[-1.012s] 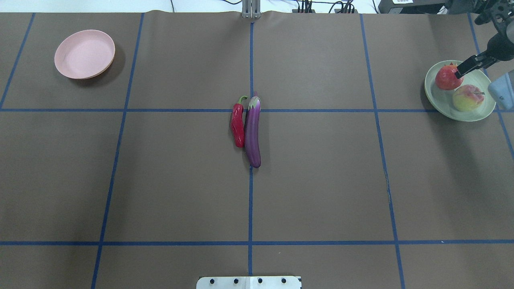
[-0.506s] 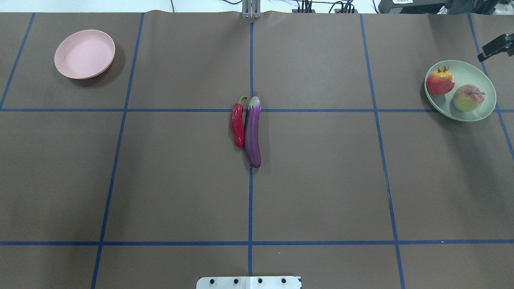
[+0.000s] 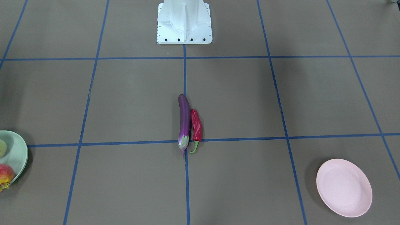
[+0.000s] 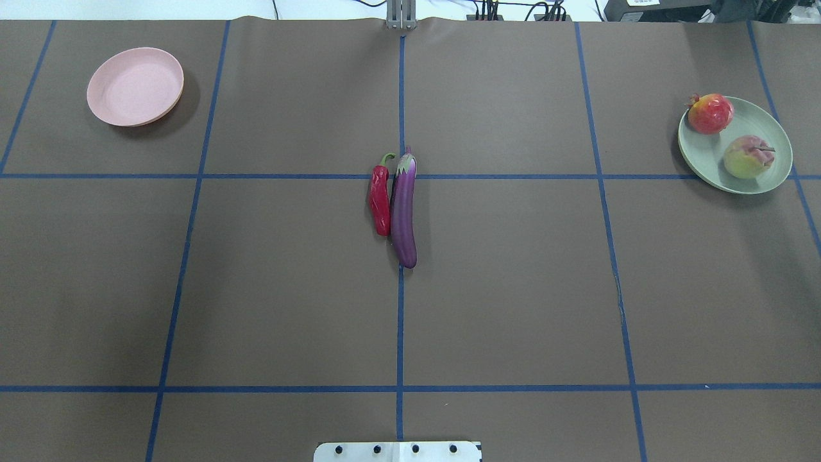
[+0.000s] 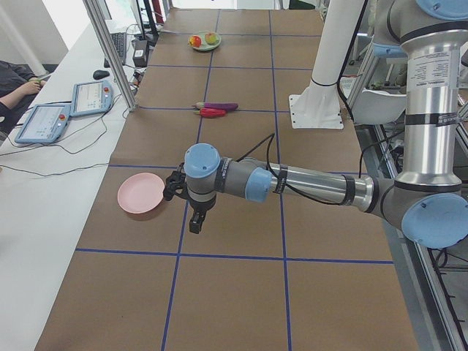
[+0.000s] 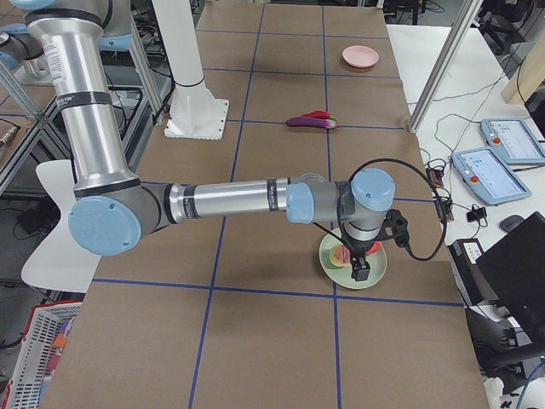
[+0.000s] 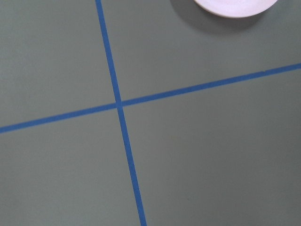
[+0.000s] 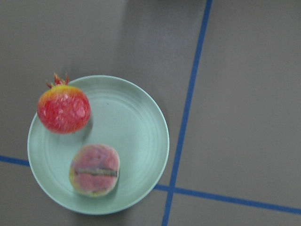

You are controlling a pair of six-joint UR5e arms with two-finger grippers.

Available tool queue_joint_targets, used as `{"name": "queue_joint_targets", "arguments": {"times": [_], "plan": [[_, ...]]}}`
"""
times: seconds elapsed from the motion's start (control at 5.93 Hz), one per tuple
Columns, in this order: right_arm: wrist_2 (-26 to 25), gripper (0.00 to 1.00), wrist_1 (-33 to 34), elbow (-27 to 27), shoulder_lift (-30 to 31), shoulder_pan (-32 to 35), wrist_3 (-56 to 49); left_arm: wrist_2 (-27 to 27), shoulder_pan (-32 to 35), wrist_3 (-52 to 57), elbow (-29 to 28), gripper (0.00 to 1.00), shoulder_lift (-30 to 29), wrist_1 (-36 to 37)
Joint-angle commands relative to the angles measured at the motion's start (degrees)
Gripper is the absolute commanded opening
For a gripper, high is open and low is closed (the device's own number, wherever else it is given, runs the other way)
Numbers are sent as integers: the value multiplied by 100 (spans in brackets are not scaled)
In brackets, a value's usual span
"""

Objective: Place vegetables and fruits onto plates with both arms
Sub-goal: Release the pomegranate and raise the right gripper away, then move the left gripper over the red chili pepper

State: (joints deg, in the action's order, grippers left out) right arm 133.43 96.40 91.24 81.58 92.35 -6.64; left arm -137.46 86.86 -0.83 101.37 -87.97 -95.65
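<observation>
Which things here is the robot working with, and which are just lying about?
In the job: long purple eggplant, wrinkled red chili, round yellow-pink peach, bumpy red pomegranate, mint-green plate, pink plate.
Just there: white pedestal base, two tablet controllers.

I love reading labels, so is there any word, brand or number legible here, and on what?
Nothing can be read in any view.
Sticker on the left arm: print too small to read.
Sticker on the right arm: too small to read.
Tablet screens: blurred.
</observation>
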Motion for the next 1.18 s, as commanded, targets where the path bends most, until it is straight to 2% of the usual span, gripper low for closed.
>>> {"name": "queue_joint_targets", "arguments": {"times": [0.0,0.17,0.34,0.51,0.67,0.84,1.01], "plan": [[-27,100,292,885,752,90,-31,-35,-376,-809,66,100,-533,-250],[8,100,274,887,815,90,-31,-70,-876,-1544,50,100,-693,-757],[-1,100,274,887,816,90,-31,-9,-1725,-2535,-11,100,-1400,-728],[8,100,274,887,816,90,-31,217,-2221,-3589,-55,100,-1798,-727],[8,100,274,887,816,90,-31,1072,-2843,-4739,-221,100,-2351,-710],[8,100,274,887,807,82,-22,1742,-3598,-5621,-797,100,-3087,-701],[-1,100,274,887,807,82,-22,1880,-3980,-6152,-1717,100,-4008,-710]]}}
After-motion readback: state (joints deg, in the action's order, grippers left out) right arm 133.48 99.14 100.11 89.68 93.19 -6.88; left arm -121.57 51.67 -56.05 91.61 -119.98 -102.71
